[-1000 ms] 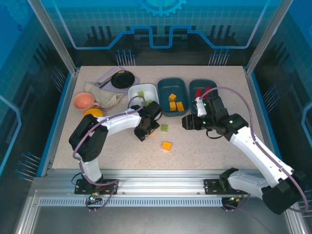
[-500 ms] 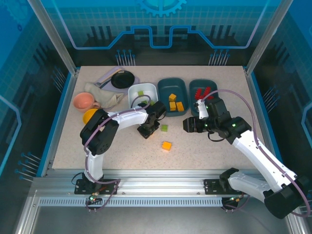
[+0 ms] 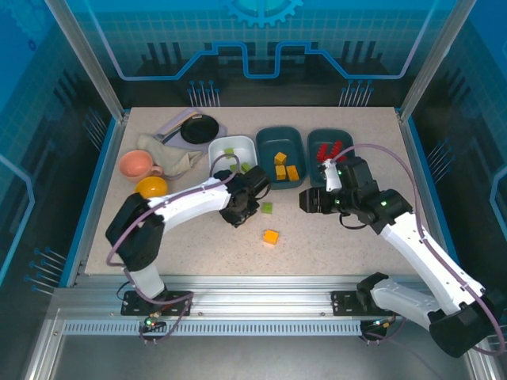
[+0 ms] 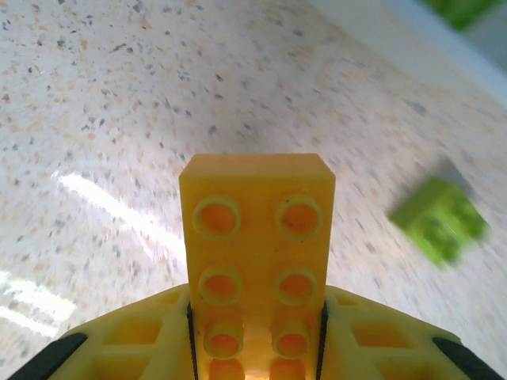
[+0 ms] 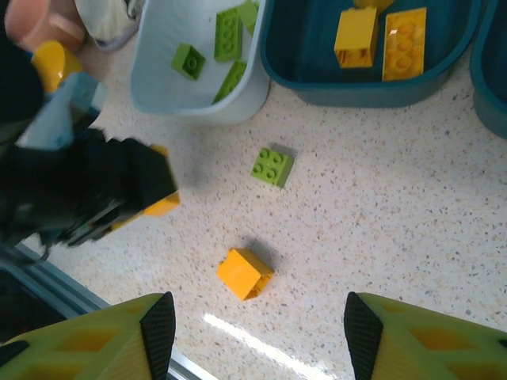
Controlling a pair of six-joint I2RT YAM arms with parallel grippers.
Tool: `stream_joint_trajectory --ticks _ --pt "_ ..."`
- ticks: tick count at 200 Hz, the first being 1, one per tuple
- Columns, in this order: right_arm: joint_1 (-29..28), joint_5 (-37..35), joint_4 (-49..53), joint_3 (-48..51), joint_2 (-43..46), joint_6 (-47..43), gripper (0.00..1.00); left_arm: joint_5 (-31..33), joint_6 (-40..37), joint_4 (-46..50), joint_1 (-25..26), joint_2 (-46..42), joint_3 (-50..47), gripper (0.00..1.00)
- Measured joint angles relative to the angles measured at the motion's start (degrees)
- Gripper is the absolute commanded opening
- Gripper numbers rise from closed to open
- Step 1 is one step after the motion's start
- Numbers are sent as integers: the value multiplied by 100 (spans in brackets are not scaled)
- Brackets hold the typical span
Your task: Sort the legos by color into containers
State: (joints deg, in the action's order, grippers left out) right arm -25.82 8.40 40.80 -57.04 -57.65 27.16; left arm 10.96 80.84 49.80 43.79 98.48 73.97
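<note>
Left hand (image 4: 255,336) clamped an orange-yellow brick (image 4: 255,229), long axis pointing straight out of the hand, just near of the white tray (image 3: 245,144); the teal tray (image 3: 277,141) holding yellow bricks lay far-right of it; right hand (image 5: 253,332) gaped open, empty.

A pink cup (image 3: 136,164), yellow bowl (image 3: 151,187), cloth (image 3: 170,155) and black dish (image 3: 199,128) sit close together.

orange-yellow brick (image 4: 255,237), green brick (image 4: 438,219), white tray (image 5: 165,85)

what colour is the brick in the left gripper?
Orange-yellow; the brick shows best in the left wrist view.
</note>
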Motion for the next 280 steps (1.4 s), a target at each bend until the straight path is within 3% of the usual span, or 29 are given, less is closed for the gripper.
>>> stream_joint_trajectory --ticks 45,82,130,184,229,280 --pt "662 544 -756 -7 76 728 61 17 -1244 420 -96 249 1683 28" --pt "1034 868 -1176 -96 -391 1056 61 -155 -2286 391 -446 1554 3480 28" --pt "1213 1032 -1180 -664 -1305 1235 61 -435 -2968 570 -890 3394 5434 30" --pt "1434 1145 -1121 -844 -2028 1502 61 -754 -3193 557 -1202 4225 6041 36" --pt "1462 1233 -1075 -861 -2214 1576 61 -1045 -3296 501 -1261 4485 6282 54" --pt "1462 1255 -872 -1093 -2210 1438 61 -1198 -3318 492 -1257 4474 6356 63"
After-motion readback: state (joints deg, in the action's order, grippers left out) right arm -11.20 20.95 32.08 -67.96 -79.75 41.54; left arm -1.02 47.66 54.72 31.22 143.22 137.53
